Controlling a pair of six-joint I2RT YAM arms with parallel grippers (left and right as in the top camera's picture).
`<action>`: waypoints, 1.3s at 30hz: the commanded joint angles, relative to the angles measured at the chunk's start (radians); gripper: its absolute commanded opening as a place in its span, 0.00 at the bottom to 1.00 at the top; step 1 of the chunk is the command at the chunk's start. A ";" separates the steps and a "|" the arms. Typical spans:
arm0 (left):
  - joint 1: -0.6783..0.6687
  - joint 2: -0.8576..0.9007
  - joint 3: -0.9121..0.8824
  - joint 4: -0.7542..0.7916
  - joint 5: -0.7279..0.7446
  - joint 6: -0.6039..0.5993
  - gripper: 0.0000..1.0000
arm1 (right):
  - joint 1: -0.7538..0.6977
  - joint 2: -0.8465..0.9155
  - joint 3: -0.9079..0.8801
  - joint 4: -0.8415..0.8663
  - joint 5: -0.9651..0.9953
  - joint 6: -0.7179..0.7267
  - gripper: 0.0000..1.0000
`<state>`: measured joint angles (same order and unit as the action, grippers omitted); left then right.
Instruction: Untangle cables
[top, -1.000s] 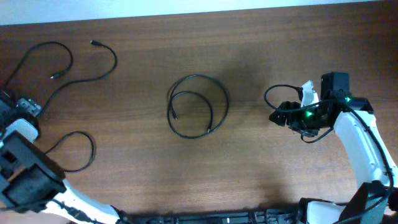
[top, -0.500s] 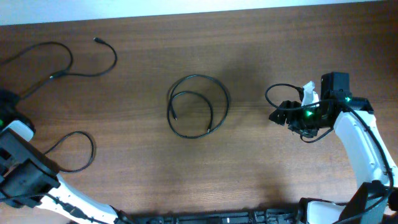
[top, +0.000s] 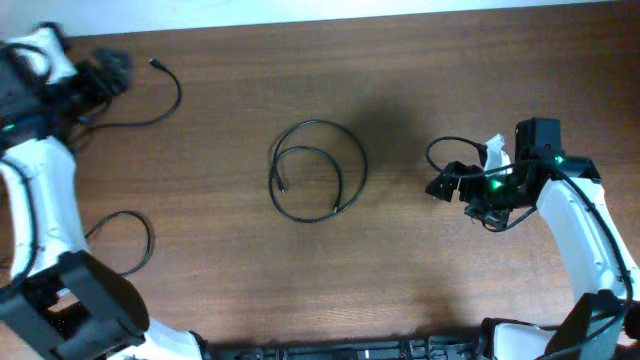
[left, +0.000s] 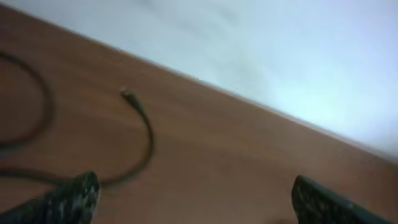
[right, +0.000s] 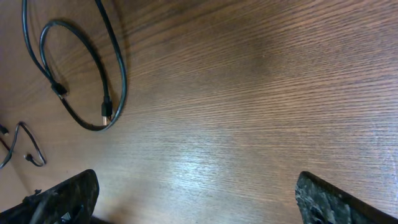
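The coiled cable (top: 318, 170) lies alone in the middle of the table (top: 450, 80), in two overlapping loops. Far to its left and farther back, the left gripper (top: 108, 75) has its fingers spread wide with nothing between them, just beside a wavy cable (top: 170, 100). Left of the coil and nearer the front lies a looped cable (top: 135, 240), partly hidden by the left arm (top: 45, 200). To the coil's right, the right gripper (top: 438, 187) is likewise spread and empty, and its own black wire (top: 440, 148) arches beside it.

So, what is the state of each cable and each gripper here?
Middle cable: coiled in loops, lying free.
Top-left cable: loose curve, not held.
Lower-left cable: loose loop, untouched.
Left gripper: open, empty.
Right gripper: open, empty.
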<state>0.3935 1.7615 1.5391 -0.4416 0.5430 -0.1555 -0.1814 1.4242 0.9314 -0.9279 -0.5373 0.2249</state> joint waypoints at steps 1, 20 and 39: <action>-0.148 0.002 -0.005 -0.220 -0.002 0.199 0.99 | 0.005 -0.004 0.005 0.000 -0.001 -0.006 0.99; -0.649 0.370 -0.011 -0.338 -0.298 0.815 0.72 | 0.005 -0.004 0.005 0.001 -0.001 -0.006 1.00; -0.565 0.338 0.231 -0.349 -0.657 -0.122 0.00 | 0.005 -0.004 0.005 0.001 -0.001 -0.006 1.00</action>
<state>-0.2272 2.1391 1.7531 -0.7921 -0.0269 0.0696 -0.1814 1.4242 0.9314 -0.9272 -0.5369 0.2249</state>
